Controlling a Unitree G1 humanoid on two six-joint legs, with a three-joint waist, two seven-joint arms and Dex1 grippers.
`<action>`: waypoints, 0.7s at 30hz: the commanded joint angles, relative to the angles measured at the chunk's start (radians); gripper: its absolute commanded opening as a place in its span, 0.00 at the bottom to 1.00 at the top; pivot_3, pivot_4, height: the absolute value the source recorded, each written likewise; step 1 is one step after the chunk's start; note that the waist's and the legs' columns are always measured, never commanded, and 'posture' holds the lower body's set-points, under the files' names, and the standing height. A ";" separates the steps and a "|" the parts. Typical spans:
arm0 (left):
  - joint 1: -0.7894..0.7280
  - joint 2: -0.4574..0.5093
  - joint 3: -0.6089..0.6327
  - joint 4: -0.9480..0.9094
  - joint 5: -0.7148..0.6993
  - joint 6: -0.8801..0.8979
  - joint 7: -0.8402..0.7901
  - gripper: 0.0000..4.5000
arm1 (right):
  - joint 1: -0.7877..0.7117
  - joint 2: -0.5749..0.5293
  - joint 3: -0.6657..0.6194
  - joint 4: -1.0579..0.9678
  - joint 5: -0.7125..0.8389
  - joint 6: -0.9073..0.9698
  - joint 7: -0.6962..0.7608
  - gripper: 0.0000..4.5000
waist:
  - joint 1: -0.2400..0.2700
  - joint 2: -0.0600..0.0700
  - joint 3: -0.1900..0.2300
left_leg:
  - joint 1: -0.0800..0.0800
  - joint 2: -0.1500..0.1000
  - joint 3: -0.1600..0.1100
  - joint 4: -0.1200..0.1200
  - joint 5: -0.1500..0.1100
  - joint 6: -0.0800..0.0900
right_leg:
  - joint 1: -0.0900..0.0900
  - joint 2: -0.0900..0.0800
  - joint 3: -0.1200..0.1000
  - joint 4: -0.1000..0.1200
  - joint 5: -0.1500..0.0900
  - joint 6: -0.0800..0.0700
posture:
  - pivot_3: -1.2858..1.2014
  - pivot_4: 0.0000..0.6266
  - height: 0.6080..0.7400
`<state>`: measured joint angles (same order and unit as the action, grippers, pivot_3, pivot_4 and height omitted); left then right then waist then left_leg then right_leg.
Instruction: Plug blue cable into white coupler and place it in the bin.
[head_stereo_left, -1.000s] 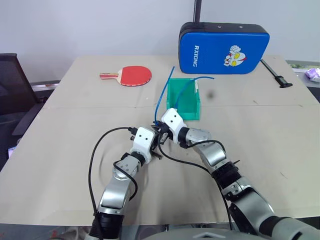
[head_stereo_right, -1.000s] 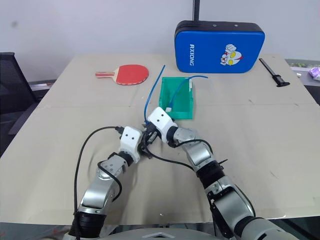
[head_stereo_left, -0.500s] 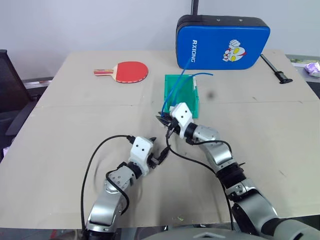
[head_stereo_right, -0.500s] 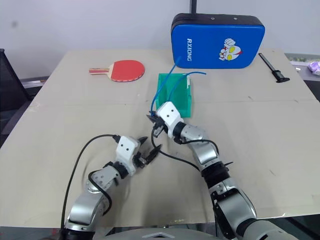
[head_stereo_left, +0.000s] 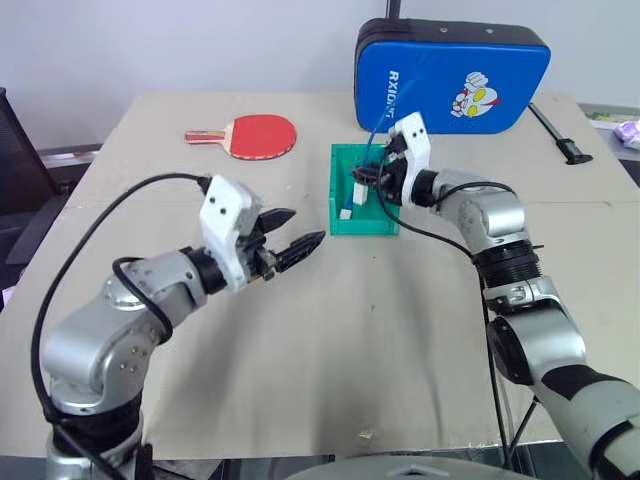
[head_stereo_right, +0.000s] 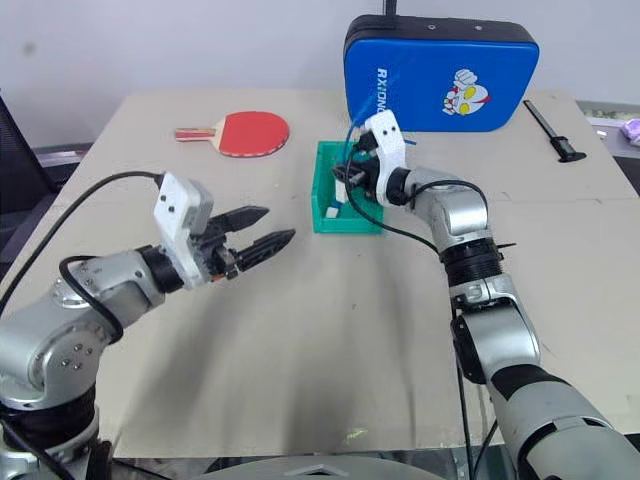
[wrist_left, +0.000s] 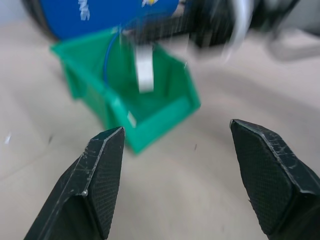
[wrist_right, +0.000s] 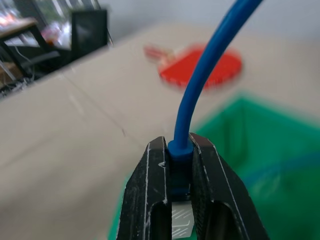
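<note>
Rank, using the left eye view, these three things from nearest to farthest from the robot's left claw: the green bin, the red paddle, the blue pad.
1. The green bin, ahead-right of the left claw.
2. The red paddle, farther back.
3. The blue pad, at the back, behind the bin.

A beige table (head_stereo_left: 300, 330) carries the bin (head_stereo_left: 362, 222), a red paddle (head_stereo_left: 255, 135), a blue pad (head_stereo_left: 455, 75) and a black caliper (head_stereo_left: 556, 135).

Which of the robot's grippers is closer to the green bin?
The right. The right gripper hangs over the bin, clamped on the blue cable. The left gripper hovers open, off to the bin's side above the table.
</note>
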<state>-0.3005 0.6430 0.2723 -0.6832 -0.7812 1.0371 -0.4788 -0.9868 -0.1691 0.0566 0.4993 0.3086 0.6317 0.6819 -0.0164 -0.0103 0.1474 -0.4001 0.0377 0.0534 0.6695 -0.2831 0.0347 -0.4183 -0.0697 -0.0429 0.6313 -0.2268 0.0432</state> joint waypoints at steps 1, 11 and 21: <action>-0.045 0.020 0.033 -0.021 -0.072 0.066 0.047 0.79 | -0.071 0.003 -0.024 0.007 -0.001 -0.023 -0.009 0.31 | -0.001 0.000 0.001 | 0.000 0.000 0.000 0.000 0.000 0.000 | 0.000 0.000 0.000 -0.001 0.000 0.000 | 0.52 0.24 0.91; -0.042 0.040 0.029 -0.029 -0.073 0.097 0.150 0.79 | 0.078 -0.114 -0.114 -0.361 0.096 0.102 -0.016 0.99 | 0.009 -0.002 0.003 | -0.002 0.000 -0.002 -0.001 0.000 -0.001 | 0.001 0.000 -0.001 -0.004 0.000 0.001 | 0.52 0.24 0.91; 0.440 -0.022 -0.068 -0.050 0.230 -0.316 0.097 0.79 | 0.685 -0.340 -0.325 -0.656 0.280 -0.075 0.308 0.99 | 0.010 -0.002 0.002 | 0.001 0.000 -0.001 -0.002 0.000 -0.001 | 0.002 0.001 0.001 -0.005 0.000 0.001 | 0.52 0.24 0.91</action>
<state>0.0631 0.6374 0.2344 -0.7082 -0.6297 0.8446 -0.3608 -0.3897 -0.4818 -0.2171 -0.1328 0.5603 0.6485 0.8824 -0.0069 -0.0127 0.1493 -0.3986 0.0376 0.0526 0.6673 -0.2829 0.0338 -0.4151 -0.0692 -0.0418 0.6256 -0.2270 0.0437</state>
